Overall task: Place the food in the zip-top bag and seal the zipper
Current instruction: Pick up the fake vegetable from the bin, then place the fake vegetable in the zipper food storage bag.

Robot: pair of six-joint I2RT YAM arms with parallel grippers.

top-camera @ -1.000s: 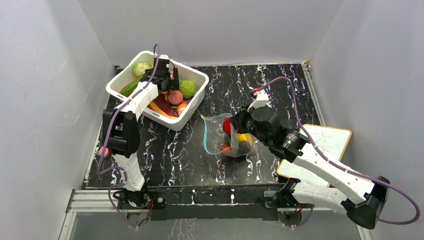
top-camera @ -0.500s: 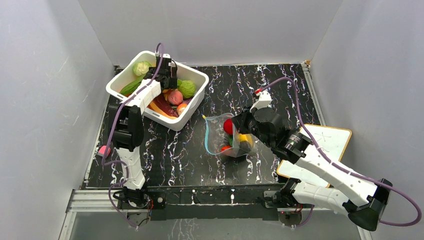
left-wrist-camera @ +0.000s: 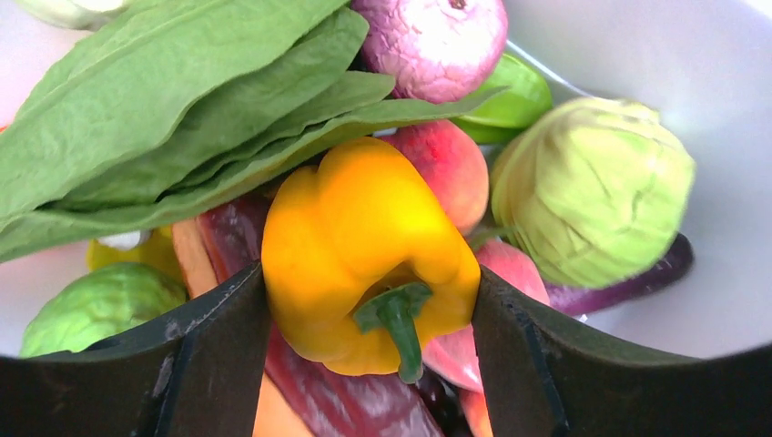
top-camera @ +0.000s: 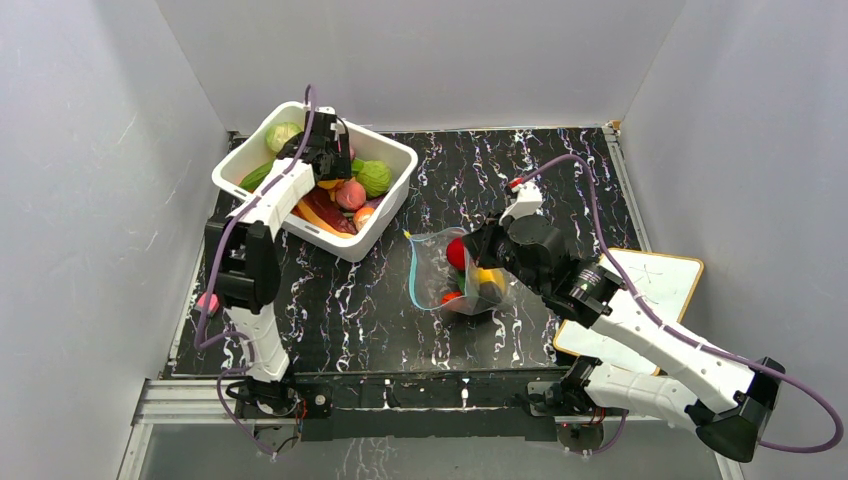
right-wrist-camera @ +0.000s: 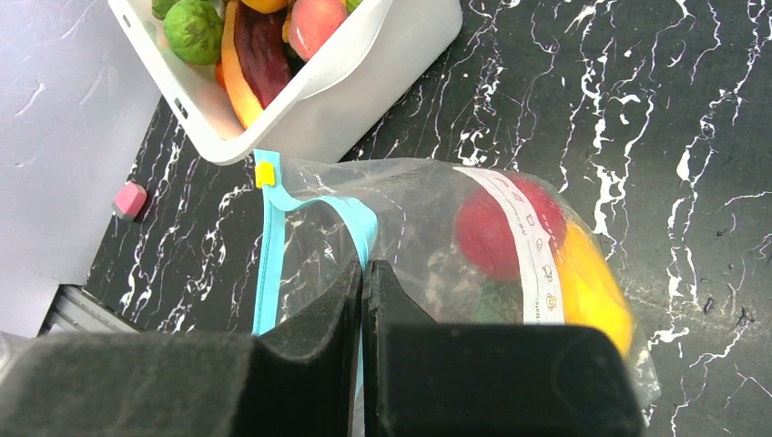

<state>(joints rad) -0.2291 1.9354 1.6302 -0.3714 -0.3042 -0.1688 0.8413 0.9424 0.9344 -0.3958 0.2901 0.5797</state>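
- While the left gripper (left-wrist-camera: 369, 273) sits inside the white tub (left-wrist-camera: 719, 64) at the table's (top-camera: 560, 170) rear-left, its fingers (left-wrist-camera: 218, 346) press both flanks of the yellow pepper (left-wrist-camera: 355, 228); the pepper is gripped and rests on other food.
- Adjacent in tub: green leaf (left-wrist-camera: 164, 118), purple onion (left-wrist-camera: 432, 41), pale cabbage (left-wrist-camera: 592, 191).
- Right gripper (right-wrist-camera: 362, 269): fully closed, pinching the zipper (right-wrist-camera: 269, 264) approx. mid-length.
- Zip-top bag (right-wrist-camera: 410, 209): lies at table ctr, near the tub's front corner, zipper edge toward the tub.
- Zipper strips diverge btwn the yellow slider (right-wrist-camera: 265, 172) and the pinch; mouth not sealed.
- Bag contents: red piece (right-wrist-camera: 492, 232), yellow piece (right-wrist-camera: 592, 291).
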